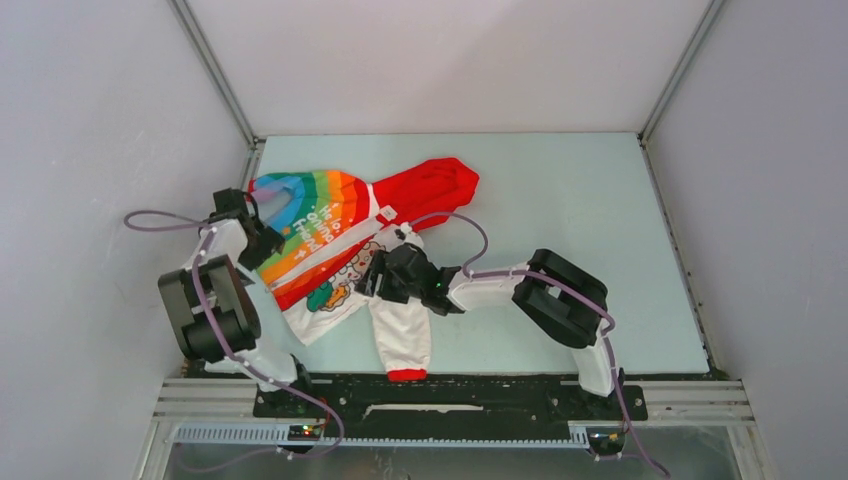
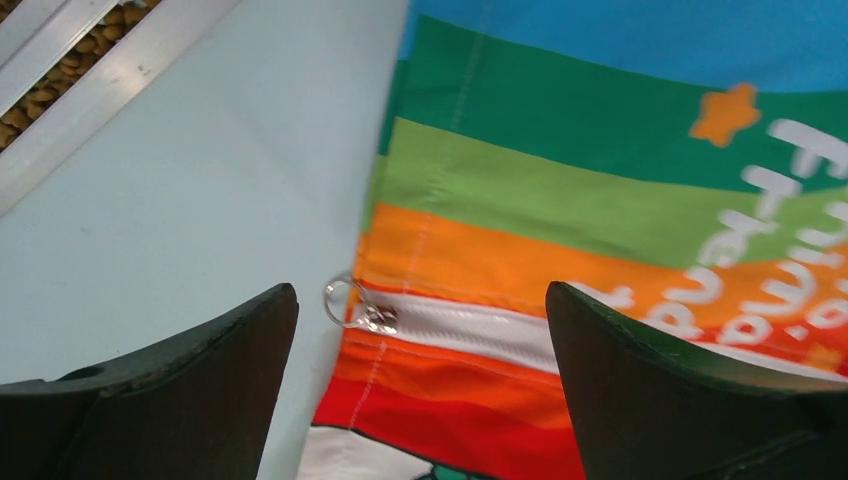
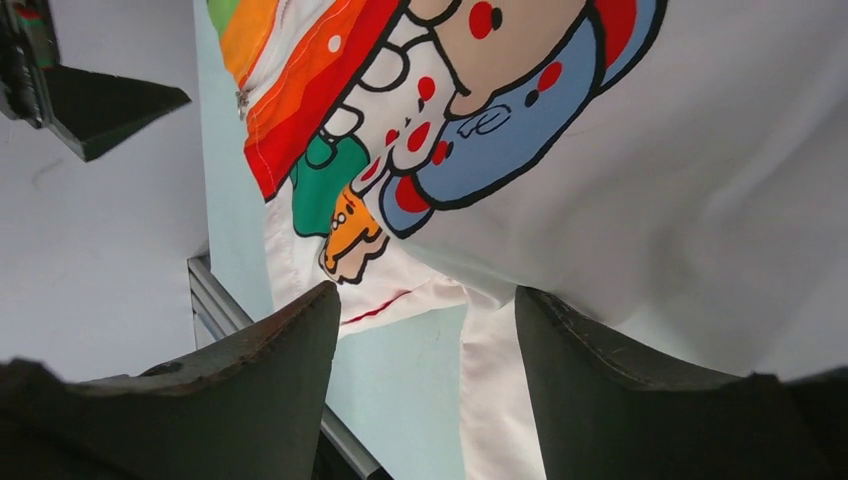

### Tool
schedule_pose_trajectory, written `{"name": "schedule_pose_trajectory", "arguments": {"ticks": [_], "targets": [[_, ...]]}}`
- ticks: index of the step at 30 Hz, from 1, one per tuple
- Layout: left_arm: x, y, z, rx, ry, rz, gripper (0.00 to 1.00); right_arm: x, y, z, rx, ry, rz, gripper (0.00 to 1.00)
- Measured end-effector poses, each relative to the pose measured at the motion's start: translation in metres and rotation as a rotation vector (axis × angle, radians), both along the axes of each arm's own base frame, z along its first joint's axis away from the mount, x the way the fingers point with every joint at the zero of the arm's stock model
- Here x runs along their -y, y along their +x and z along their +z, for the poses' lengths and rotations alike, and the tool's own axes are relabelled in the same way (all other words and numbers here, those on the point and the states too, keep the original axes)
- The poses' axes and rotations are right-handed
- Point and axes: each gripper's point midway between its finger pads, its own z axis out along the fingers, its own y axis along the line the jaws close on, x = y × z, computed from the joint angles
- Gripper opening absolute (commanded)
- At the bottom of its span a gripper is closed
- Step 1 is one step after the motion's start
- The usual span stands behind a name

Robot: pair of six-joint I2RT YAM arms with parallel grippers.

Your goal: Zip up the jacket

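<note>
The jacket (image 1: 330, 240) lies flat on the pale blue table, red hood (image 1: 440, 185) pointing to the far right, rainbow half (image 1: 305, 225) at the far left, white cartoon half (image 1: 345, 285) nearer. A white sleeve with a red cuff (image 1: 407, 374) points to the front edge. My left gripper (image 1: 262, 242) is open over the hem. In the left wrist view the gripper (image 2: 420, 305) straddles the hem, where the metal zipper pull with its ring (image 2: 362, 310) lies at the end of the white zipper tape (image 2: 470, 335). My right gripper (image 1: 376, 280) is open and empty above the white half (image 3: 640, 180).
An aluminium frame rail (image 2: 90, 85) runs along the table's left edge, close to the left gripper. A black mounting bar (image 1: 450, 398) lies along the front edge. Grey walls close in both sides. Purple cables (image 1: 470, 235) loop over the arms.
</note>
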Motion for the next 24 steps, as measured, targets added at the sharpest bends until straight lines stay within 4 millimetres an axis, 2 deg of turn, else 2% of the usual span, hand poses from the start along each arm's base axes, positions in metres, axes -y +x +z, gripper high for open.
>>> {"name": "schedule_pose_trajectory", "arguments": {"ticks": [3, 7, 10, 14, 22, 24], "targets": [[-0.008, -0.007, -0.017, -0.054, -0.019, 0.019, 0.98, 0.002, 0.004, -0.004, 0.002, -0.009, -0.006, 0.64], [-0.017, -0.011, -0.027, -0.074, -0.033, 0.042, 0.94, 0.006, 0.011, -0.013, -0.005, -0.024, -0.02, 0.61], [-0.016, -0.011, -0.038, -0.091, -0.067, 0.052, 0.72, 0.009, 0.016, -0.016, -0.004, -0.031, -0.03, 0.53], [-0.005, -0.006, -0.045, -0.081, -0.135, 0.053, 0.57, 0.013, 0.023, -0.018, 0.009, -0.043, -0.041, 0.38], [0.009, 0.002, -0.044, -0.045, -0.216, 0.059, 0.42, 0.035, 0.05, -0.026, 0.044, -0.101, -0.067, 0.2], [0.015, 0.005, -0.044, -0.036, -0.241, 0.047, 0.41, 0.044, 0.06, -0.028, 0.062, -0.125, -0.068, 0.16]]}}
